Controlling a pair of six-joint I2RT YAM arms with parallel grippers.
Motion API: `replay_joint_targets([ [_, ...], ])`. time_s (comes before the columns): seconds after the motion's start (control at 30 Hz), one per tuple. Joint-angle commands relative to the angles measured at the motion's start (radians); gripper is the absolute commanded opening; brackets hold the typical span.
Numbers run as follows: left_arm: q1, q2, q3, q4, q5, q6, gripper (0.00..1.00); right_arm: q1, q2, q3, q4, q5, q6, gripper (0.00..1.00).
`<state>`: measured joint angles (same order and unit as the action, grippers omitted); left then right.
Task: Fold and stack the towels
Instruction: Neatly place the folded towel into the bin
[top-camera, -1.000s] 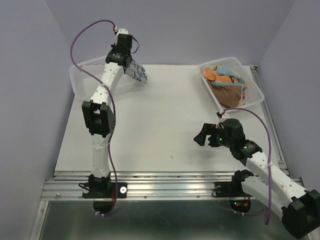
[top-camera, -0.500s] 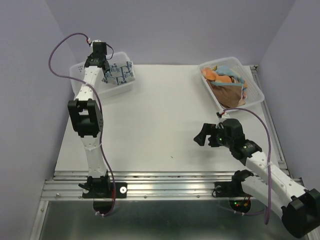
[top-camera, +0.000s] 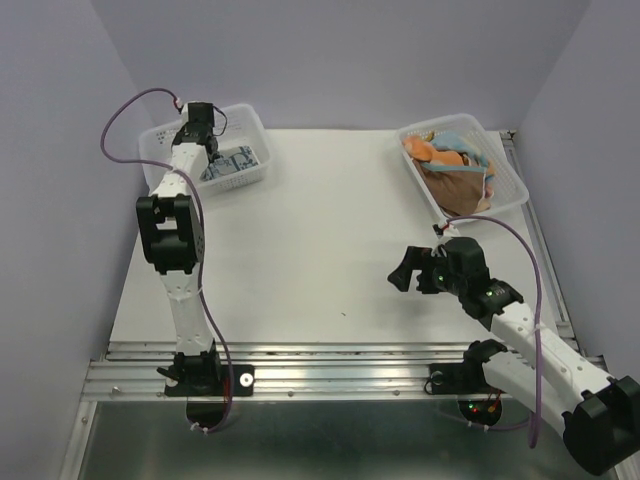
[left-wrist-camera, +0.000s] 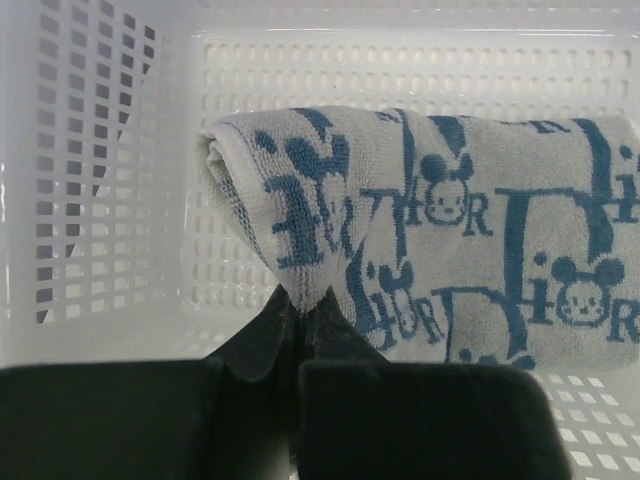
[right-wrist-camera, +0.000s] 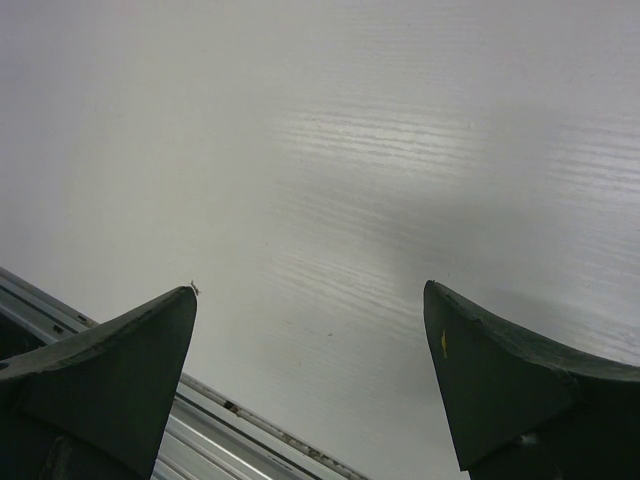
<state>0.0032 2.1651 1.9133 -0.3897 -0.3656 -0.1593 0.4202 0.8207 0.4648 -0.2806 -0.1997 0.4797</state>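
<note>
Your left gripper (left-wrist-camera: 298, 308) was pinched shut on the blue-white towel (left-wrist-camera: 450, 230), inside the left basket (top-camera: 245, 182). Your right gripper (right-wrist-camera: 310, 320) hung wide open, empty, over the worktop (top-camera: 320, 230); other towels (top-camera: 450, 165) sat in the right basket (top-camera: 505, 160).

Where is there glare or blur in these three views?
Left wrist view: white perforated plastic basket washed out along its top, blue-and-white printed towel sharp. Right wrist view: streaky sheen on the white table, right gripper's fingers soft. Top external view: even, clear.
</note>
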Motion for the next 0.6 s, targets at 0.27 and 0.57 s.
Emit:
replay_joint_targets([
  [0.27, 0.050, -0.013, 0.086, -0.117, -0.044, -0.040, 0.99, 0.006, -0.002, 0.043, 0.003, 0.046, 0.010, 1.00],
  [0.57, 0.046, -0.269, -0.005, -0.075, 0.152, -0.135, 0.99, 0.006, 0.030, 0.187, -0.063, 0.222, 0.040, 1.00],
])
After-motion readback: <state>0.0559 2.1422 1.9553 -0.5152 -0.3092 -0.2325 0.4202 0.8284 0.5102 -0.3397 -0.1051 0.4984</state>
